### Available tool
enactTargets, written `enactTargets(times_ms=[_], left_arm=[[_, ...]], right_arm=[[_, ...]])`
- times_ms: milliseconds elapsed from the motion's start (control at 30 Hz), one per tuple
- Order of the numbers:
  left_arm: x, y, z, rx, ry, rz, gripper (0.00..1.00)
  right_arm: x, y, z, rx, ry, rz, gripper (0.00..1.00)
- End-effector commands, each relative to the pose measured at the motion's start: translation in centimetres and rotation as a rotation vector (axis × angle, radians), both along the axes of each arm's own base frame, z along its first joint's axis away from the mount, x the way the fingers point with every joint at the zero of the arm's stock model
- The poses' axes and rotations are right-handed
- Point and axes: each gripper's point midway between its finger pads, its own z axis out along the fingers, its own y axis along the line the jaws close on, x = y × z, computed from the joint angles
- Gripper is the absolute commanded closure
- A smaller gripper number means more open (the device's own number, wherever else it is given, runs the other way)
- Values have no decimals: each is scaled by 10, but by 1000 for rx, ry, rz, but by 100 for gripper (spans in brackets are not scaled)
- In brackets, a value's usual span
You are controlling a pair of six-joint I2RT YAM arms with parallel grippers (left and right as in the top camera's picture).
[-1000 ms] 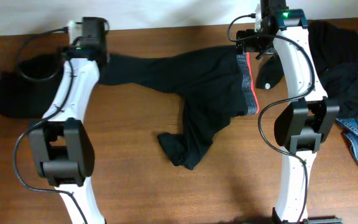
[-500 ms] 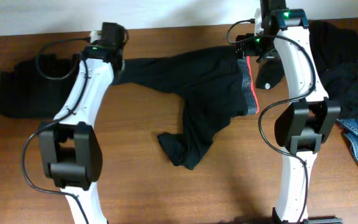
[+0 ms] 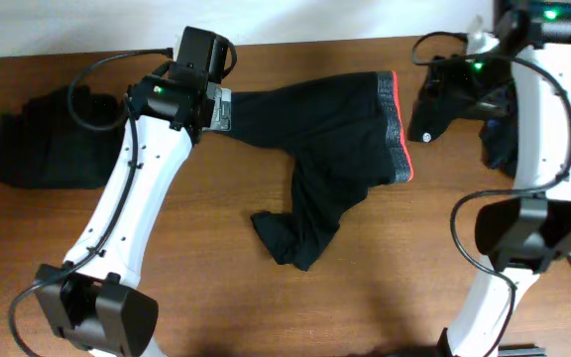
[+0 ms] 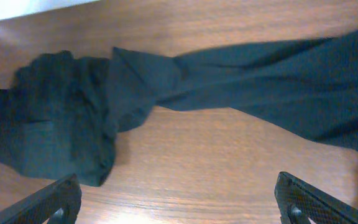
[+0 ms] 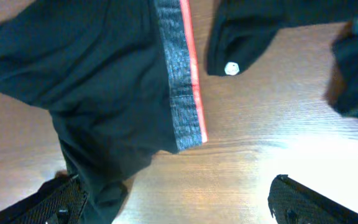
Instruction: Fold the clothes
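Both arms stretched way out over the desk [image 3: 365,297], left claw [image 4: 182,206] and right claw [image 5: 179,202] spread wide, gripping nothing. Black trousers [image 3: 335,124] run left-right, grey waistband [image 3: 396,129] rightward.

A long black trouser leg [image 4: 272,81] lies on the brown wooden tabletop [image 4: 216,162]. It runs from the right edge toward the left. Its end touches a bunched-up black garment [image 4: 42,130] on the left side. Down in the two bottom corners the black jaws stand wide apart, with only wood between them.
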Motion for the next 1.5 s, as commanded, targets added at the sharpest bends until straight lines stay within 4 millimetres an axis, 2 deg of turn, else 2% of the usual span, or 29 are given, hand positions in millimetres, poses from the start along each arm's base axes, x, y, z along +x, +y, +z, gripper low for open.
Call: enactTargets(times_ms=[0,100,200,300,333,400,467,567,667,833,933,1033,1067,1133,1367,1467], left_arm=[[-9,-12,3,-90,22,-29,1],[-18,-16,-2,-117,66,-46,1],[-32,-29,-11,-184,142,-88,1],[-47,-29,-18,-194,216,-95,1],[-58,-27,-22,-185,262,-91,1],[-77,-21,-31,-164,349,-81,1],[-84,-20,-37,-164,385,-80,1],[-96,-26,-58,-195,455,-91,1],[-108,-32,-78,-204,512,-108,1],[-128,-52,-106,-167,581,-217,1],[-140,-72,-116,-134,602,-309,1],[-144,-85,-118,-118,596,-356,1],[-143,-86,-118,-119,590,-359,1],[-139,-88,-118,-124,575,-360,1],[-132,-86,-117,-105,543,-354,1],[-129,-83,-117,-85,529,-348,1]], right_arm=[[-19,-1,43,4,-88,1,1],[-42,1,63,-6,-95,-4,1],[-54,6,79,-12,-132,4,1],[-60,10,74,-7,-110,12,1],[-63,10,66,-2,-78,11,1],[-72,12,35,17,32,12,1],[-74,13,19,25,71,33,1],[-69,13,-18,35,111,33,1],[-61,13,-39,38,99,57,1],[-51,19,-80,74,80,95,1],[-49,19,-115,77,71,96,3],[-43,31,-141,140,7,142,18],[-42,33,-147,148,-6,144,20],[-39,33,-162,147,-38,145,22],[-33,32,-189,138,-88,146,23],[-30,32,-205,142,-77,146,27]])
